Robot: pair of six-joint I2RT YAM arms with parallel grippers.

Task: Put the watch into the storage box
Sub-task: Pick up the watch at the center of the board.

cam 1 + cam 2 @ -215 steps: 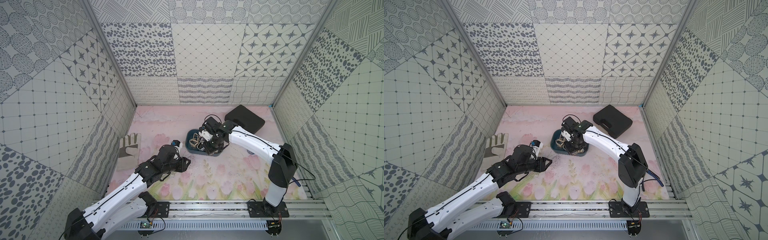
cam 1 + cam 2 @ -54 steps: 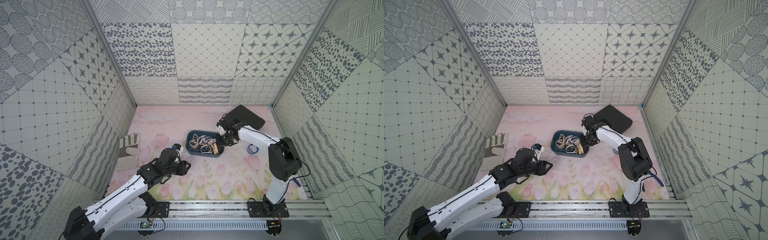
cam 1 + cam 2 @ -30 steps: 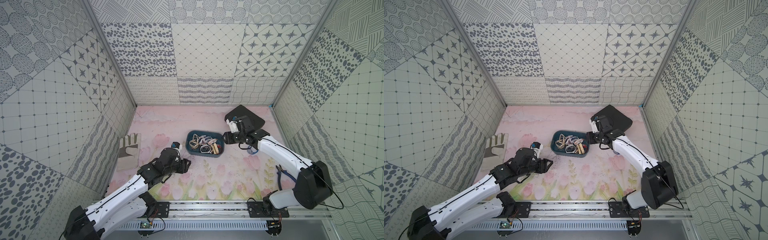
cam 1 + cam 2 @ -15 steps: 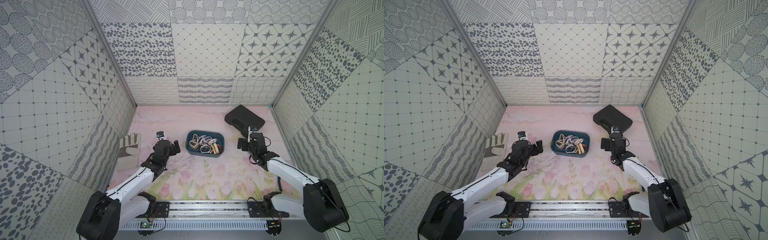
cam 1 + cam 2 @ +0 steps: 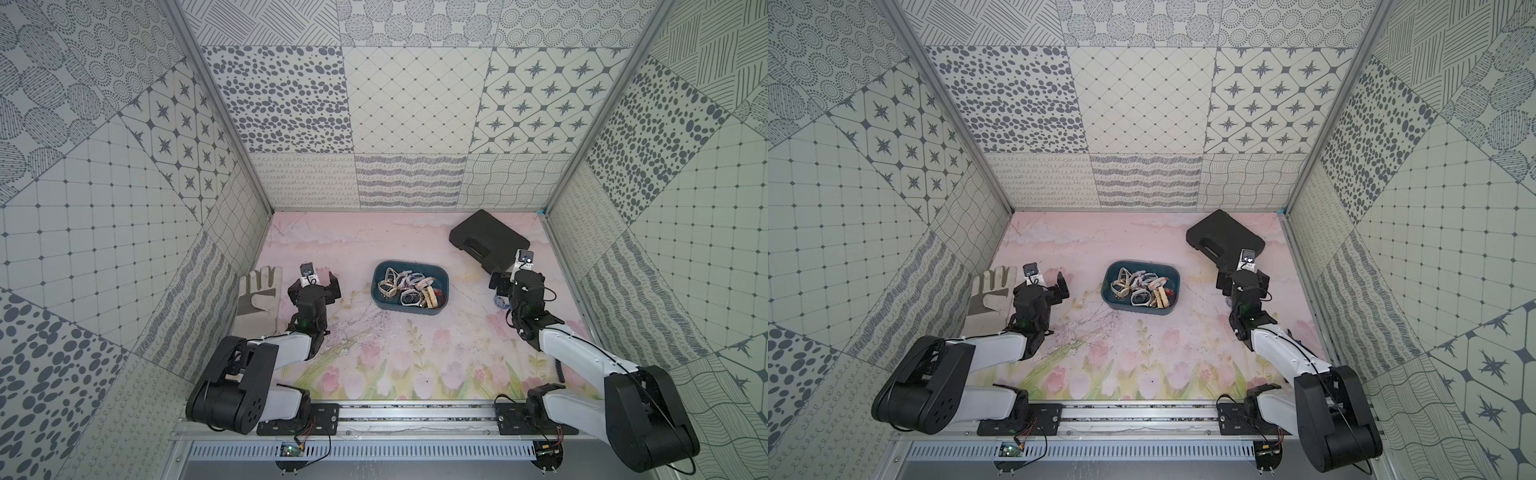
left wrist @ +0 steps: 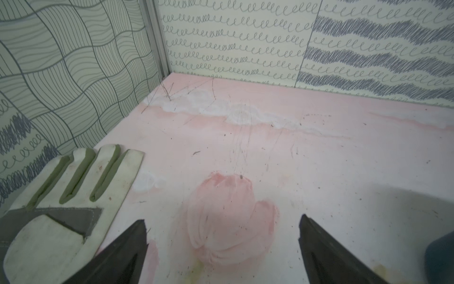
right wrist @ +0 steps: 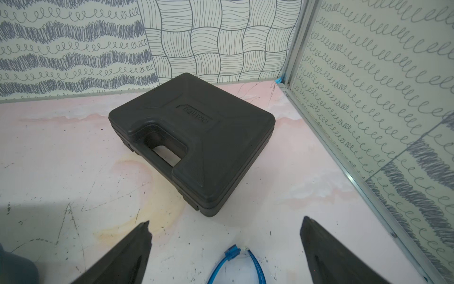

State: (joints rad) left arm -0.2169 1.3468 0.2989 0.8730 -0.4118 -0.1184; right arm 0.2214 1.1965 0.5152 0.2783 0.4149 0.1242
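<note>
- We see a pink surface (image 5: 374, 357) printed with tulips, scuffed and scratched. Pale walls (image 5: 407, 104) patterned in grey dots, stars, grids and squiggles close it in.
- The dark teal storage box (image 5: 409, 310) sits mid-surface between the two arms, and a tangle of watches (image 5: 405, 289) lies inside it.
- A flat black case (image 5: 488, 239) lies near the far right corner.
- A work glove (image 5: 257, 291) lies flat by the left wall.
- The left jaws stand wide and empty over bare surface, just beside the glove.
- The right jaws stand wide and empty, facing the case, with a thin blue loop (image 7: 231, 258) on the surface below them.
</note>
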